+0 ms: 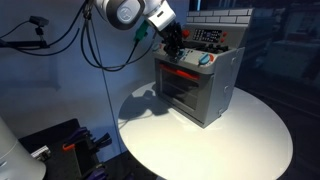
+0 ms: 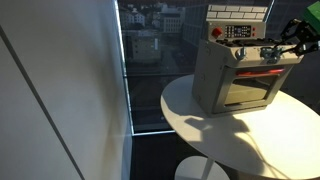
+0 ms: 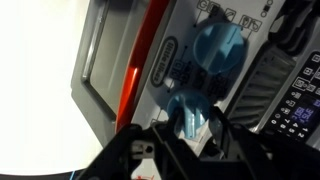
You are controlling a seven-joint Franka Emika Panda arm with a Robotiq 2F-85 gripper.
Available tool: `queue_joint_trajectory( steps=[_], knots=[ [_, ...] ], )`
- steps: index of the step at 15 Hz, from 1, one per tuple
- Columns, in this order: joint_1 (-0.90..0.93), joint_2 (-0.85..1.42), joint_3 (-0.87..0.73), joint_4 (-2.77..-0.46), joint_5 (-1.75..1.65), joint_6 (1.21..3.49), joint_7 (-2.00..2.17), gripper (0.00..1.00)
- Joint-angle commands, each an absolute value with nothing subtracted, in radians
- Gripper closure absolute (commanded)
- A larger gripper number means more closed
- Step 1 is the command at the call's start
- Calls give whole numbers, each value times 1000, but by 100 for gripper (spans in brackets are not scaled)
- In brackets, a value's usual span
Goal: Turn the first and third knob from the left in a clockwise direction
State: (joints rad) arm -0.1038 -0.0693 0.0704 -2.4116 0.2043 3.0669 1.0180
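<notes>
A grey toy oven (image 1: 215, 90) with a red handle stands on the round white table (image 1: 250, 140); it also shows in an exterior view (image 2: 210, 80). Its front panel carries pale blue knobs. In the wrist view my gripper (image 3: 190, 112) has a finger on each side of one blue knob (image 3: 189, 108) and is closed on it. A second blue knob (image 3: 218, 45) sits free beyond it. In an exterior view the gripper (image 1: 178, 52) is near the middle of the panel, with another knob (image 1: 205, 60) to its right. The held knob shows at the fingertips in the other exterior view.
A toy hob with a tiled back panel (image 1: 220, 20) tops the oven. The oven door and red handle (image 3: 133, 70) lie just below the knobs. Cables (image 1: 95, 45) hang behind the arm. A window (image 2: 150, 60) is beyond the table.
</notes>
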Motion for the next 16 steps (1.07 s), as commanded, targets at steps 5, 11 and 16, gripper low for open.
queue_joint_trajectory(
  steps=[5, 11, 16],
  knots=[
    [-107, -95, 71, -2402, 248, 3046, 1197, 90],
    [-100, -99, 71, -2399, 313, 3049, 1283, 91],
    [-97, -99, 71, -2399, 346, 3053, 1320, 89]
  ],
)
